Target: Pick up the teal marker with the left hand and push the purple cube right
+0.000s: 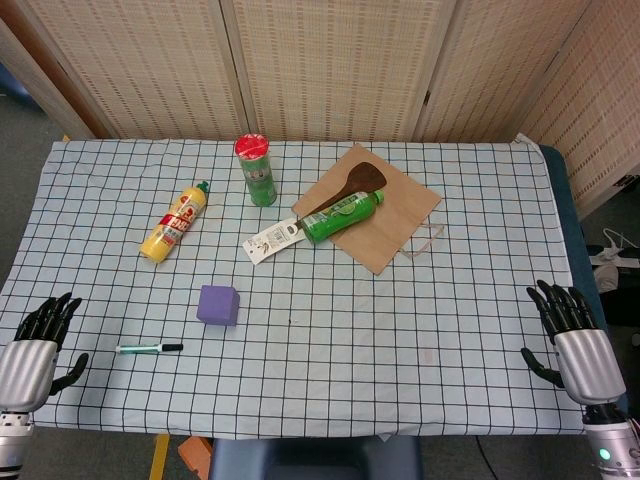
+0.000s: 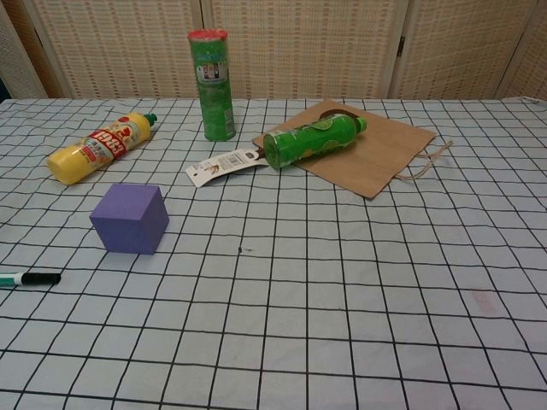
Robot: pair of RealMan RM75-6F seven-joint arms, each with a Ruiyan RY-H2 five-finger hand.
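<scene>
1. Marker first: the teal marker [image 1: 149, 348] lies flat on the tabletop [image 1: 400, 330], near the front edge on the left side. Nothing is touching it, so it has not been picked up yet.
2. The purple cube [image 1: 218, 305] sits just behind the marker and a little to the right. It stands alone on the checked cloth, so I think the push has not begun.
3. The left robot hand [image 1: 38, 345] hovers at the left edge of the tabletop, near the marker but apart from it. Its fingers are spread out and it holds nothing.
4. The right robot hand [image 1: 570, 335] waits at the far right edge, well apart from the cube. Its fingers are spread out too, and it is empty.
5. Farther back lie a yellow bottle [image 1: 175, 222], a tall green can [image 1: 256, 170] with a red lid, and a green bottle [image 1: 342, 215] resting on a brown paper bag [image 1: 390, 215].
6. So both jobs are left to do: grab the marker with the left robot hand, then push the cube to the right.
7. The space right of the cube looks free, so the push should have room.
</scene>
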